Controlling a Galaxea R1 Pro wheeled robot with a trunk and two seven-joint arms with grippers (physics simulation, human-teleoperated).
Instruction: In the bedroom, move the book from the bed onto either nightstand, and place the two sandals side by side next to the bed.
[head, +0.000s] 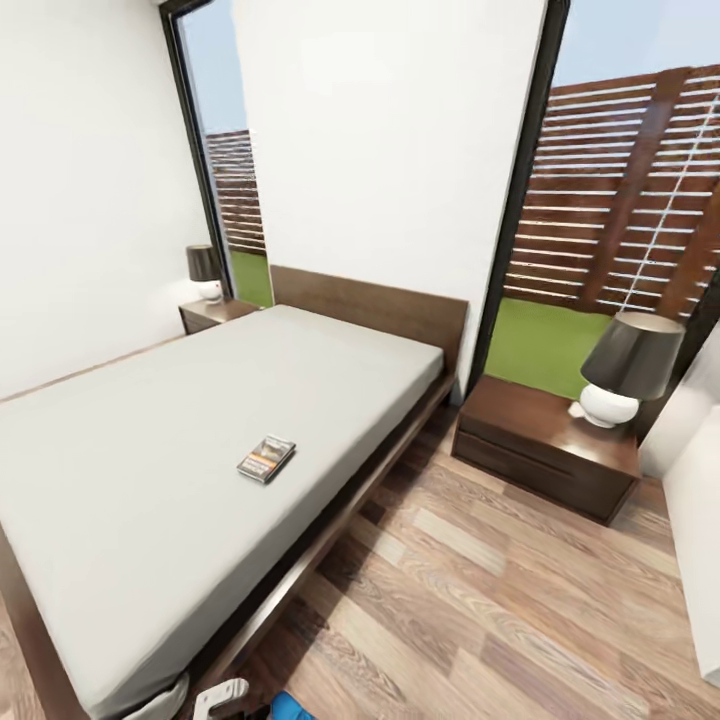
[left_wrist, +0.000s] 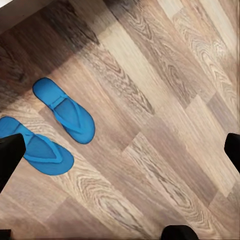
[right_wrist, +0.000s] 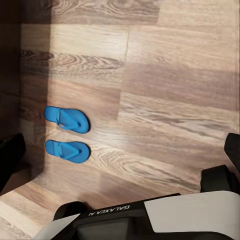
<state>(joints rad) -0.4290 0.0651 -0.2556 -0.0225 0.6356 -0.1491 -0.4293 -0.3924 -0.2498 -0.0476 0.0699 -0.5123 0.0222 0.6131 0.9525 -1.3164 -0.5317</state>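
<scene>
We saw the book (head: 266, 458) lying flat on the grey mattress of the bed (head: 150, 470), near its floor-side edge and well apart from the nightstand (head: 545, 445) with its lamp (head: 628, 370) past the bed's head, a second nightstand (head: 213, 313) standing on the far side. Our left gripper (left_wrist: 120, 150) hung over the wood floor (left_wrist: 165, 125) with its fingers spread wide and nothing between them, the two sandals (left_wrist: 50, 125) lying side by side below it and off toward one finger. Our right gripper (right_wrist: 120, 155) was likewise wide and empty, high above the same sandals (right_wrist: 66, 135), which lay parallel, close together but apart.
</scene>
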